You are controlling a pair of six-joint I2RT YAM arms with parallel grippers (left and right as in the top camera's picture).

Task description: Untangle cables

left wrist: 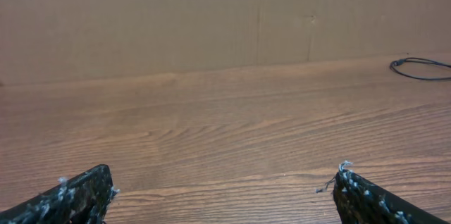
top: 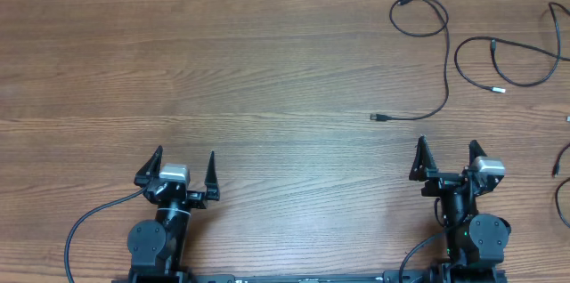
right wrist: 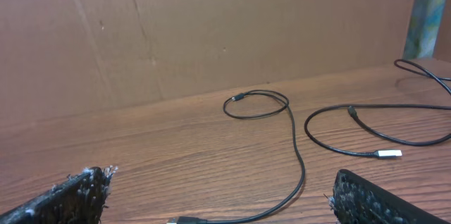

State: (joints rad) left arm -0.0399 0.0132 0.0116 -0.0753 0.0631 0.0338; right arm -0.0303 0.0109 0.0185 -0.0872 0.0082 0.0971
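Two hands (top: 185,152) (top: 446,142); three cables (top: 445,60) (top: 525,83) (top: 554,16), perhaps more at right.

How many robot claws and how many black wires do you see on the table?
Grippers: 2 (left gripper, right gripper)
Black cables mostly in view: 2 (looped cable, silver-tipped cable)
Total: 4
Cable bits cut off at the right edge: uncountable.

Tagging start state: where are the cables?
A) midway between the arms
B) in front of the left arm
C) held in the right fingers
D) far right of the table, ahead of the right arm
D: the cables lie on the far right of the table, ahead of the right fingers, which stand open and empty.
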